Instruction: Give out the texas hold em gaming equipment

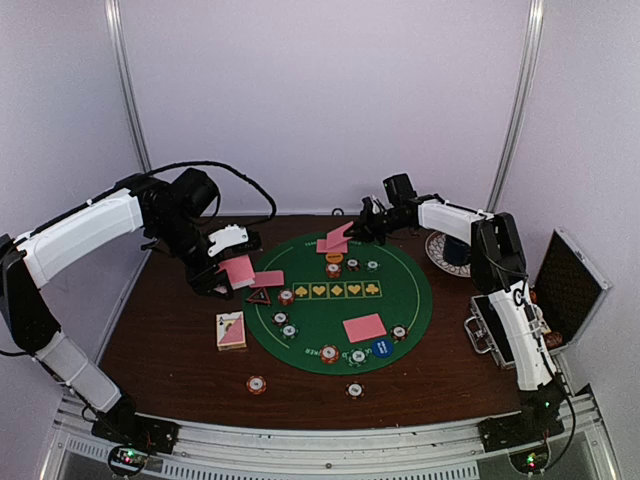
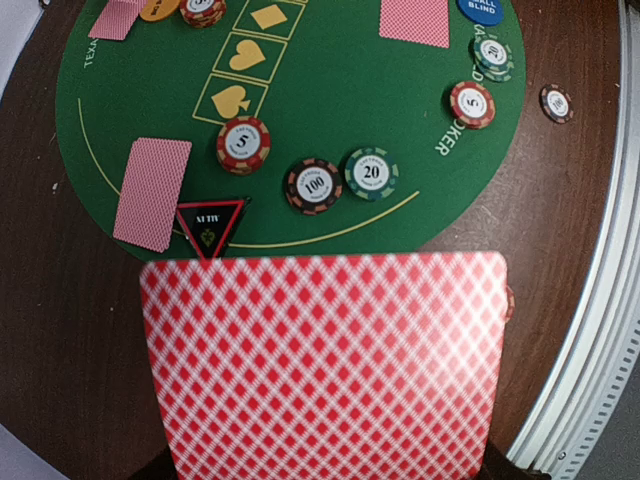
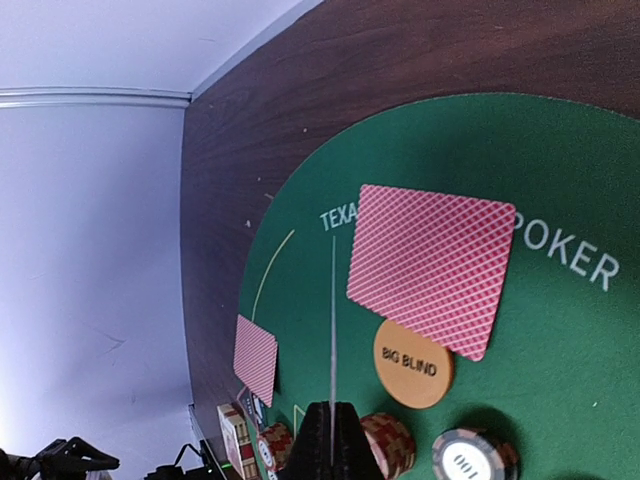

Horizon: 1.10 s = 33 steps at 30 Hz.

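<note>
Left claw (image 1: 222,270): gripping a pink-backed deck of cards, which is held flat above the counter just off the left rim of the mat. Its lattice back fills the lower half of the wrist view, and the fingers are hidden by it.
Just beyond that deck: a red-edged triangle marker (image 2: 210,225) is laid on the mat's rim, and a face-down left card (image 2: 153,192) is laid just beside it.
Chips past the marker: a red 5 chip (image 2: 243,145), a black 100 chip (image 2: 314,186) and a green 20 chip (image 2: 371,173) are set close together on the felt.
Right claw (image 3: 331,440): clenched on an edge-on card (image 3: 333,320), seen only as a thin pale line rising from between the shut fingers, above the far side of the mat.
Below the right claw: a far card (image 3: 430,265) is laid face down across the lettering, its lower edge touching an orange BIG BLIND button (image 3: 413,363).
Mat (image 1: 310,340): round green felt, printed with a row of yellow suit boxes, is spread mid-counter.
Near side of the mat: a near card (image 1: 364,328) is laid face down, with a blue button (image 1: 381,347) just beside it.
Counter (image 1: 160,340): dark wood; a card box (image 1: 231,330) is placed beside the mat's left rim, and a loose chip (image 1: 256,385) is left near the front edge.
Right end: a blue mug (image 1: 455,256) is stood on a patterned plate (image 1: 435,245); an open silver-edged case (image 1: 565,280) is set near the right arm.
</note>
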Tool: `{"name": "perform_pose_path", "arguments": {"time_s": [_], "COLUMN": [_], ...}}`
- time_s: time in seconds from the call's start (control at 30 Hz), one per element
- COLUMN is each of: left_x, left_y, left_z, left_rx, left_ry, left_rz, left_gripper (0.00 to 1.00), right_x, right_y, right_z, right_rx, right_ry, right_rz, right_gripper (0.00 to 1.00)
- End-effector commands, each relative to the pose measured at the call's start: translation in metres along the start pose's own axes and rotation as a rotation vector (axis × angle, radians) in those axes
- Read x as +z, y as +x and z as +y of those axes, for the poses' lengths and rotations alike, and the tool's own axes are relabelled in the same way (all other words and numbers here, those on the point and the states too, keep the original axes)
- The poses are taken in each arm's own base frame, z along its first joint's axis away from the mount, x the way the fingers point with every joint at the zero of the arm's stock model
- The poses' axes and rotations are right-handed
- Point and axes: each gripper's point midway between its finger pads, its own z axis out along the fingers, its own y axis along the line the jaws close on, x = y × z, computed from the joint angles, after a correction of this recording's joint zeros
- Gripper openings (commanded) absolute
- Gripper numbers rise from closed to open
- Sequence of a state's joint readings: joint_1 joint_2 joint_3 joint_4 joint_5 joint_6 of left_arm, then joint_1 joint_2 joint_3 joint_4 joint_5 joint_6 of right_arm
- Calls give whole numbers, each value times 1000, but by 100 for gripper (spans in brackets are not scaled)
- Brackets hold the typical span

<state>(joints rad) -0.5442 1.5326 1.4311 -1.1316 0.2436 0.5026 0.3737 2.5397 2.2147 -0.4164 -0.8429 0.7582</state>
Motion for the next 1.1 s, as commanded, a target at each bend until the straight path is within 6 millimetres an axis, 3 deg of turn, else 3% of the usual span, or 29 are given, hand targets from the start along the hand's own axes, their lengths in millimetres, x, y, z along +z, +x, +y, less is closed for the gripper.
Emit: {"name": "perform_pose_path", "arguments": {"time_s": [0.0, 0.3, 0.43, 0.9, 0.93, 0.97, 1.07], "left_x": [-7, -6, -6, -7, -7, -8, -9], "left_y": [-11, -11, -11, -11, -12, -12, -12], "left_z": [6, 5, 5, 6, 6, 6, 6], "left_rx": [12, 13, 15, 15, 15, 15, 17], "left_ry": [-21, -17, -17, -22, -21, -22, -25], "left_rz": [-39, -37, -36, -36, -37, -40, -39], "left_gripper": [0, 0, 0, 0, 0, 0, 0], "right_x": [-4, 12, 13, -21, -23, -26, -36], "right_y": [-25, -30, -26, -24, -24, -23, -23], "right_z": [-6, -33, -32, 8, 12, 15, 25], "right_rx": [-14, 20, 9, -136, -146, -155, -180], "right_ry": [15, 20, 27, 81, 84, 85, 96], "right_rz": [-71, -78, -66, -74, -74, -74, -81], "right_gripper": [0, 7, 16, 64, 85, 98, 99]}}
